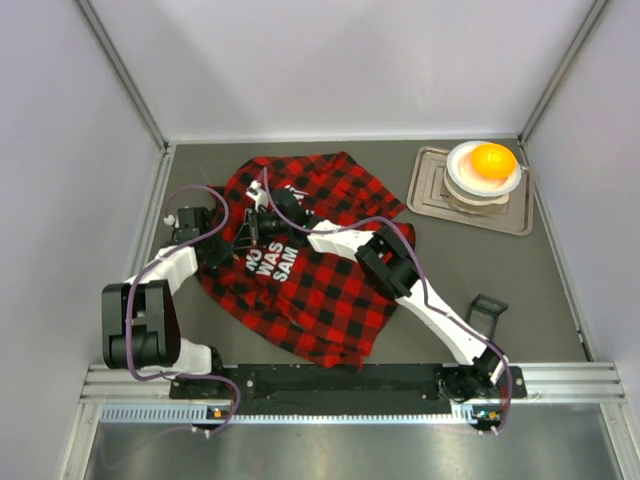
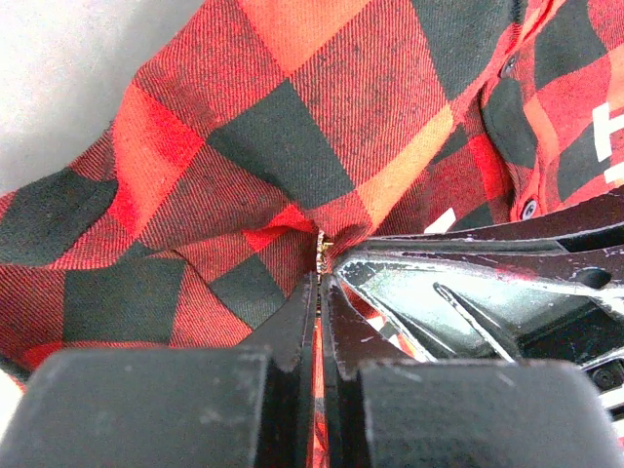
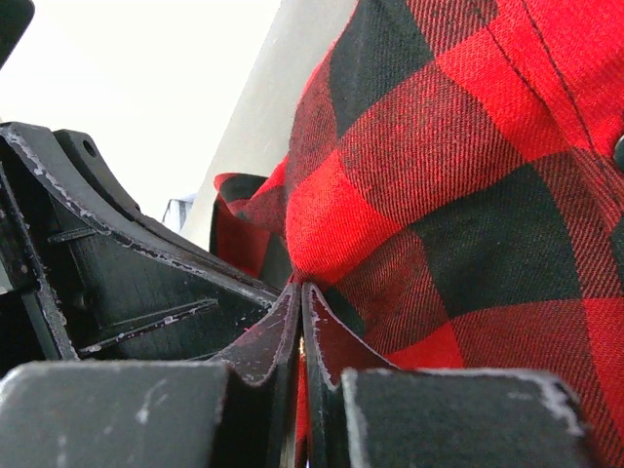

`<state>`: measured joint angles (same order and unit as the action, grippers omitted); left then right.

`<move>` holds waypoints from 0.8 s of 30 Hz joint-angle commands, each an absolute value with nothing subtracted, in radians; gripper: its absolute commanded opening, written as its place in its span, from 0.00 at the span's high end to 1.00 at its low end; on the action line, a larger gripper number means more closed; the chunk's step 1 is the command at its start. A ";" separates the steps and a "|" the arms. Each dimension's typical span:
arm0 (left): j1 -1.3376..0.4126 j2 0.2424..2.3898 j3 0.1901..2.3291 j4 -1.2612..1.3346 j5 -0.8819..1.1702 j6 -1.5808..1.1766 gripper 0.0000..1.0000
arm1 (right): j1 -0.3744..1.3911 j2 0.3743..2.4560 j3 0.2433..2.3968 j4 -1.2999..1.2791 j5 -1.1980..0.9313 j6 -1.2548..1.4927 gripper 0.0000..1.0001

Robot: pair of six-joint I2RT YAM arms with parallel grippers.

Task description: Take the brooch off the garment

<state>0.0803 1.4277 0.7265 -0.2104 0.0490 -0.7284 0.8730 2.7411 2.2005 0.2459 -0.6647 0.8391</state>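
Observation:
The garment, a red-and-black plaid shirt with white lettering, lies crumpled in the middle of the table. Both grippers meet at its upper left part. My left gripper is shut on a raised fold of the garment, with red cloth between its jaws. A tiny pale-gold bit of the brooch shows just past its tips. My right gripper is shut, with a gold glint of the brooch and some cloth between its jaws. In the top view the left gripper and right gripper nearly touch.
A grey tray at the back right holds a white bowl with an orange ball. A small black bracket lies on the table at the right. Walls close in the left, right and back.

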 commanded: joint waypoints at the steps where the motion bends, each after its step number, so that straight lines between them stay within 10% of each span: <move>1: 0.086 1.424 0.749 -0.152 0.109 -0.700 1.00 | 0.887 2.776 2.237 0.267 -0.692 0.819 0.98; 24: 0.135 1.416 0.749 -0.159 0.150 -0.684 1.00 | 0.871 2.778 2.178 0.314 -0.699 0.857 0.83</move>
